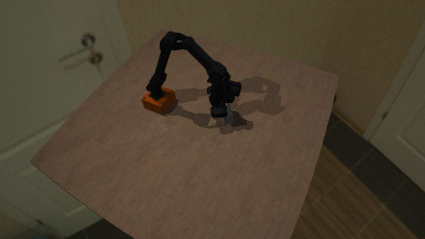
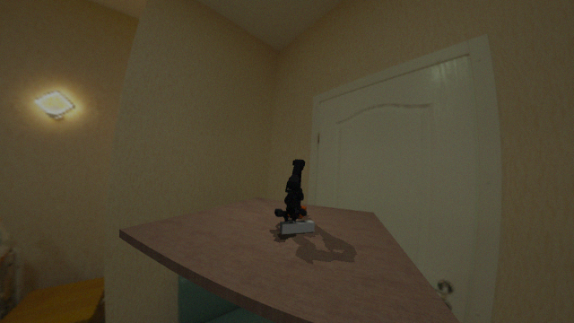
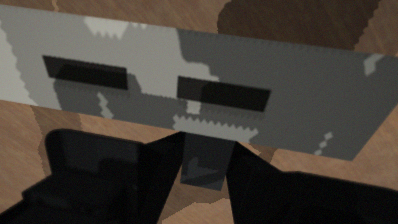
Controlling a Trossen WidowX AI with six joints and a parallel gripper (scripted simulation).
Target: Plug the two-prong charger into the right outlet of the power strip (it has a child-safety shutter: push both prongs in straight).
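With jaws clamped on the charger point(image 3: 205, 162) above the power strip point(image 3: 300, 100), alignment is underway; next, a straight push into the right outlet point(image 3: 223, 93).

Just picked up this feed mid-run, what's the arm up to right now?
The arm's claw is shut on the dark charger and hangs over the grey power strip on the table. In the wrist view, two dark slots show on the strip's face; the charger sits just below the right-hand slot. Its prongs are hidden, so I can't tell whether they have entered.
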